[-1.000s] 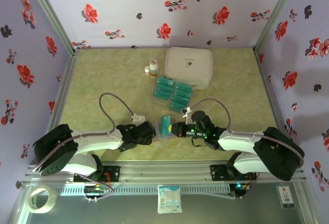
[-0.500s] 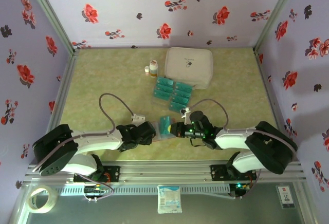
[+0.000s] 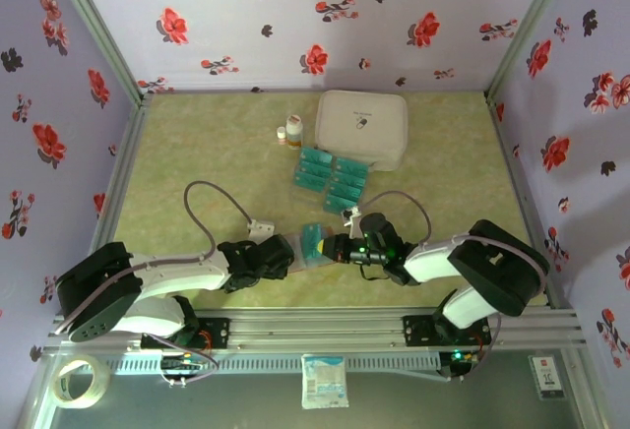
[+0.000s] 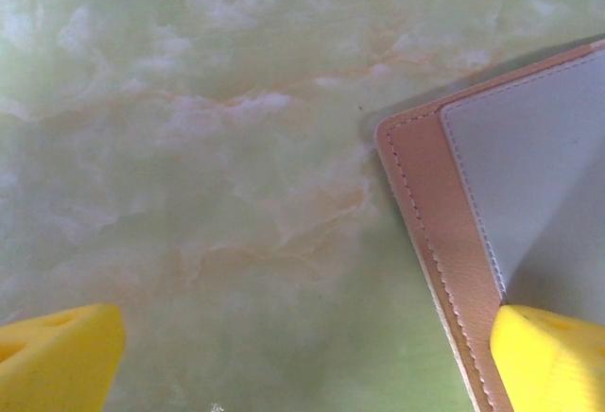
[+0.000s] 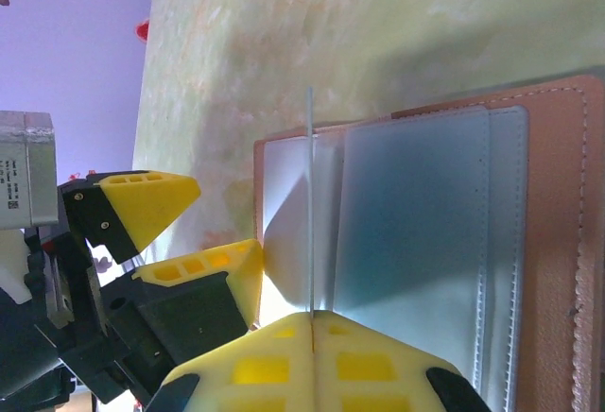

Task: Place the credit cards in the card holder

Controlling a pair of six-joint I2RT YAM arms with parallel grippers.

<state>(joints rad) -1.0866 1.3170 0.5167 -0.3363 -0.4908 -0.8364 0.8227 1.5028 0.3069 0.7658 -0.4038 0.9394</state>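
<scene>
Right wrist: right claw (image 5: pixel 312 317) clenched on one credit card (image 5: pixel 310 195), edge-on over card holder (image 5: pixel 553 195), bench (image 5: pixel 284 34) 6 o'clock; left claw (image 5: pixel 194 232) released, seemingly pinning it open. Keep card edge parallel to slot; slide slowly.

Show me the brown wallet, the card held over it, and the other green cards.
card holder (image 5: pixel 416 223): right wrist view, on its pale blue-grey inner pocket.
held credit card (image 5: pixel 311 195): right wrist view, on its thin edge.
spare credit cards (image 3: pixel 346 183): top external view, on one card of the group.
</scene>
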